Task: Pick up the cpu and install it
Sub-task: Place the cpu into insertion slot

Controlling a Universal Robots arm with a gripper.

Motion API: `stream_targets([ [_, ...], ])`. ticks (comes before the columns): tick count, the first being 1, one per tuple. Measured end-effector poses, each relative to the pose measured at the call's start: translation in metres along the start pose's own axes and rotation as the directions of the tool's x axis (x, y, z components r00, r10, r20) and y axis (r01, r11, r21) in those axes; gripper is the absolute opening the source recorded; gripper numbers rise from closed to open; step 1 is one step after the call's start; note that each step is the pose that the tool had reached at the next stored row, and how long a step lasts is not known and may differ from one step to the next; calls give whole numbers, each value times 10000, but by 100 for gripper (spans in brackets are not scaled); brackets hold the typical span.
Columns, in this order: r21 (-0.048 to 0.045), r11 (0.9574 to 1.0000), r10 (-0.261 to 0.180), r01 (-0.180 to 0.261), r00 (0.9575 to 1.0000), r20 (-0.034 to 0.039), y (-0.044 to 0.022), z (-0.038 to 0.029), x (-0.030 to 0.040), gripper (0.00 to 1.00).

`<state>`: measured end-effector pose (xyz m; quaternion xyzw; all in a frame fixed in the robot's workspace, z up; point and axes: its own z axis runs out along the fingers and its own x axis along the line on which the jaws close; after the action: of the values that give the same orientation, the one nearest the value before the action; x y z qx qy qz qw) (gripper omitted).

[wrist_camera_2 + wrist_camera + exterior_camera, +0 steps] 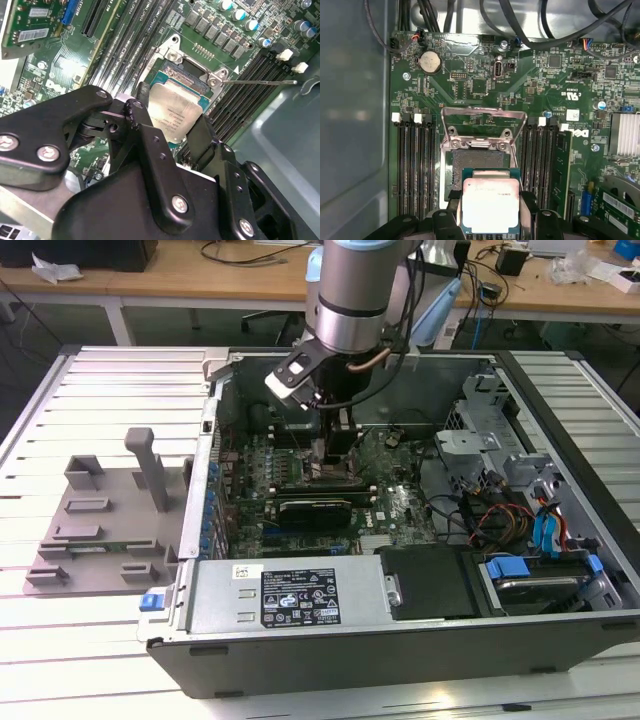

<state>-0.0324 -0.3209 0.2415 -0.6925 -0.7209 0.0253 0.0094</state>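
The claw [491,216] is closed on the cpu [491,200], which is held over the open socket [476,161] — if it is lowered tilted or misaligned, the socket pins may be bent.

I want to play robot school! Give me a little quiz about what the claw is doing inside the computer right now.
1. True or false: the claw is holding the cpu.
2. Pick one. The metal lid of the socket is: A) flipped open, B) closed flat over the cpu, C) held in the claw.
3. Fill the gap: in the exterior view, the grey tray lies outside the computer case, on the exterior view's ____.

Key
1. True. The cpu sits between the claw's fingers, over the socket.
2. A
3. left
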Motion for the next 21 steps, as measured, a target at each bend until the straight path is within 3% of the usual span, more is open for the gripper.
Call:
stream_targets([
  [3,0,10000,0,0,10000,0,1,22,1,55],
  [5,0,10000,1,-1,10000,0,7,154,7,55],
  [21,4,10000,35,-35,10000,3,17,348,86,55],
])
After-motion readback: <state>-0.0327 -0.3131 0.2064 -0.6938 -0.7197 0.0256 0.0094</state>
